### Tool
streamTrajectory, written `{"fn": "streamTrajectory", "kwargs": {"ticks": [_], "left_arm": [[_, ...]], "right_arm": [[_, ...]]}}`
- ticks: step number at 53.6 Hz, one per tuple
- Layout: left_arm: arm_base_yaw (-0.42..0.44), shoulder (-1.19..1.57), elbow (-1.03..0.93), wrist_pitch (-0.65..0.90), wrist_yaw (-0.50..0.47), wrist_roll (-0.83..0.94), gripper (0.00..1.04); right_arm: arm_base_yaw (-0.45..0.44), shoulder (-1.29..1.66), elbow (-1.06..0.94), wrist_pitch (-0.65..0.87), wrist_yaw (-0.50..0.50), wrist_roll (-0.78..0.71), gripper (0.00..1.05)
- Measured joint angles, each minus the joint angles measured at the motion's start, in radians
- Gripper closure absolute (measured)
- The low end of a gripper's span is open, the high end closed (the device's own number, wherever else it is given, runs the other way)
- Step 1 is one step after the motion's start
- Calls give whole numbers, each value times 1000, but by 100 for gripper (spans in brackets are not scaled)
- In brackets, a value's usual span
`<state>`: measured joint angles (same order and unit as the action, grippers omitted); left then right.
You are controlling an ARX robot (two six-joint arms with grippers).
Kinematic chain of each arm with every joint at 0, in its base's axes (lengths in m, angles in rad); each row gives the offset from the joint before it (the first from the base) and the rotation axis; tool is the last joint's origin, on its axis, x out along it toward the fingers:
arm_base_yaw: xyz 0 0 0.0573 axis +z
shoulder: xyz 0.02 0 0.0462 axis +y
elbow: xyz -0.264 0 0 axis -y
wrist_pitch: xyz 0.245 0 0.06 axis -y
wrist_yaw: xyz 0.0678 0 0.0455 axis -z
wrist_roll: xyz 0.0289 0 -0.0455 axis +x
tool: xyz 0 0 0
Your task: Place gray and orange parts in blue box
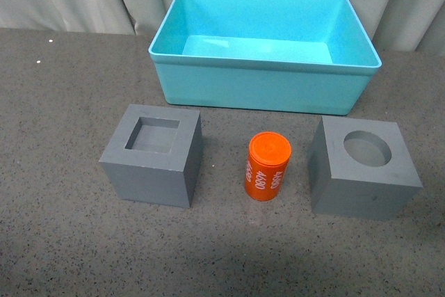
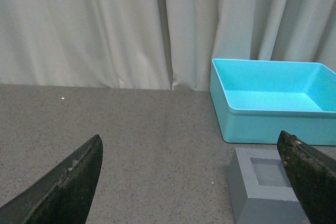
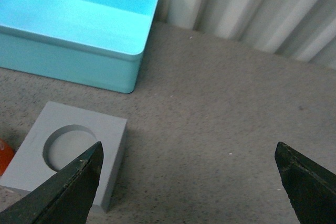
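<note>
Flanking the orange cylinder (image 1: pixel 268 167), matte gray cubes (image 1: pixel 153 165) (image 1: pixel 363 168) front a smooth turquoise bin (image 1: pixel 264 88); both jaws gape empty.

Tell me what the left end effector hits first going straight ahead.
Probably the curtain; the left end effector is open and the square-recess gray cube sits beside its line.

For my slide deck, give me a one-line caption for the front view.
Empty turquoise plastic bin behind a row: square-recessed matte gray cube, orange numbered cylinder, round-recessed gray cube.
</note>
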<state>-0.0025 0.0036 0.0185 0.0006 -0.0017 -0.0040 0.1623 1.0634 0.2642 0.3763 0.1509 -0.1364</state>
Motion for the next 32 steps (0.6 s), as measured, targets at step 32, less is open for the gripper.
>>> {"fn": "streamTrajectory", "kwargs": {"ticks": [32], "left_arm": [[0, 0, 0, 0, 0, 0, 7]], "right_arm": [[47, 554, 285, -112, -86, 225, 10]]}}
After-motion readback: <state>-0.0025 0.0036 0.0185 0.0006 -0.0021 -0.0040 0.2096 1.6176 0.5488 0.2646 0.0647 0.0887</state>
